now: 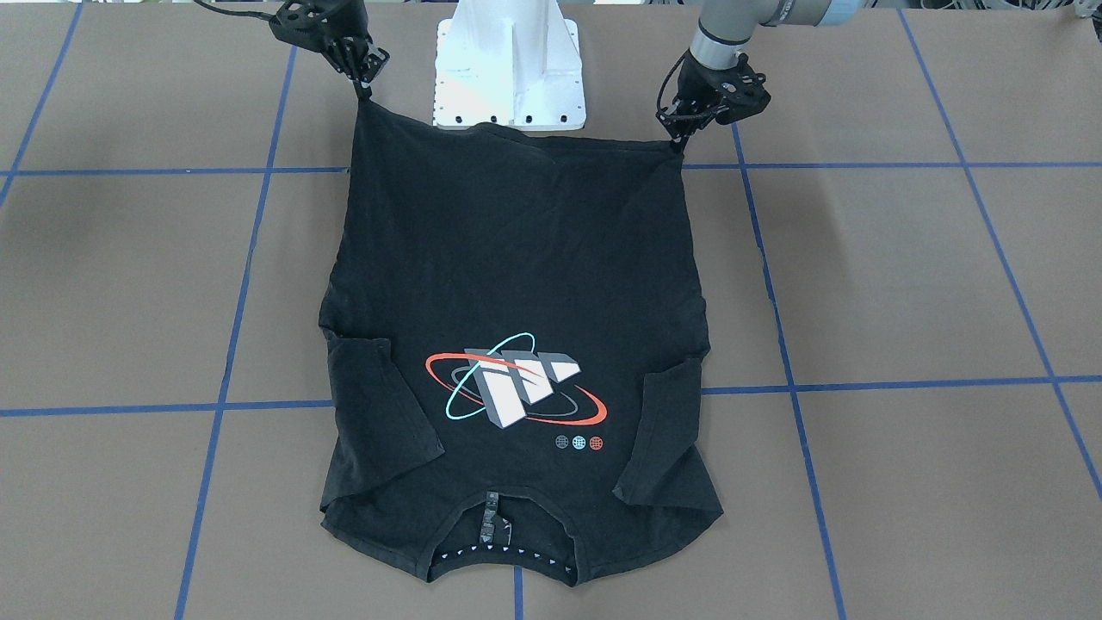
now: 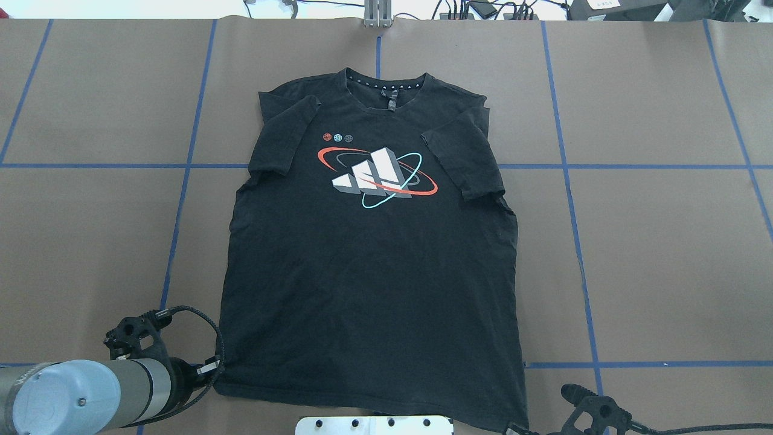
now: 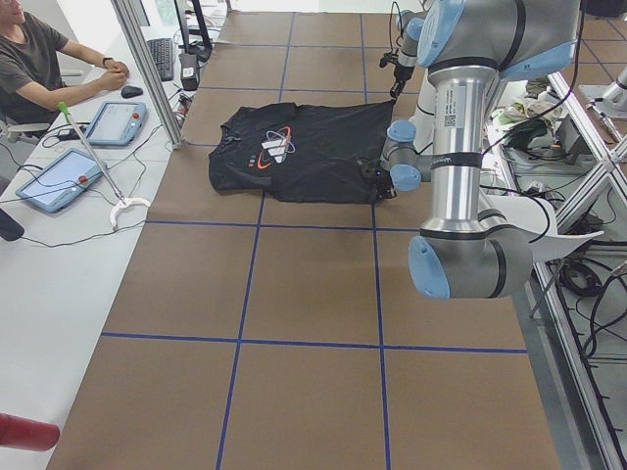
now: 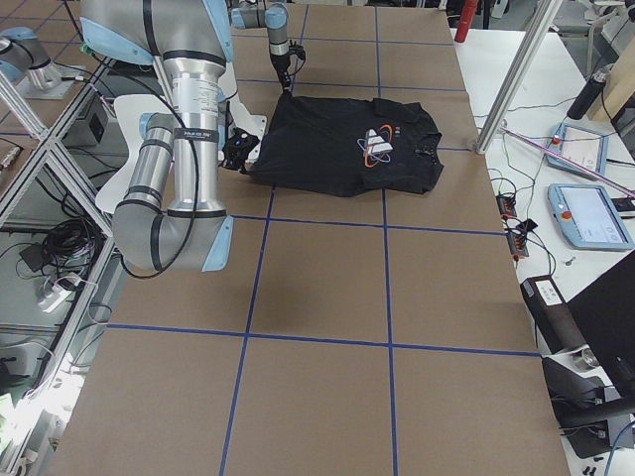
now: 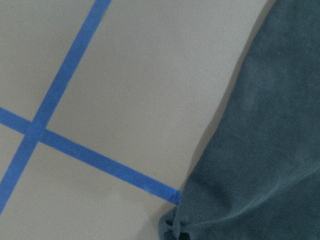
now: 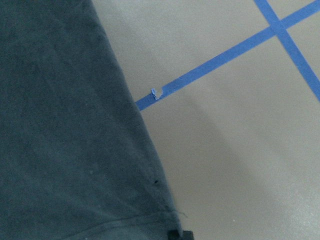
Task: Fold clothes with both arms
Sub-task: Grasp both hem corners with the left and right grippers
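Observation:
The black t-shirt (image 1: 516,258) lies flat on the brown table, print side up, with both sleeves folded inward and the collar at the far side from the robot. It also shows in the overhead view (image 2: 368,272). My left gripper (image 1: 682,136) is shut on the hem corner nearest it, and shows in the overhead view (image 2: 212,367). My right gripper (image 1: 365,84) is shut on the other hem corner, raised slightly, and sits at the lower edge of the overhead view (image 2: 514,428). Both wrist views show dark cloth (image 5: 260,150) (image 6: 60,125) running down to the pinched corner.
The white pedestal base (image 1: 508,60) stands between the two grippers, just behind the hem. Blue tape lines (image 1: 904,383) grid the brown table. An operator (image 3: 39,59) sits at a side desk with tablets (image 3: 59,181).

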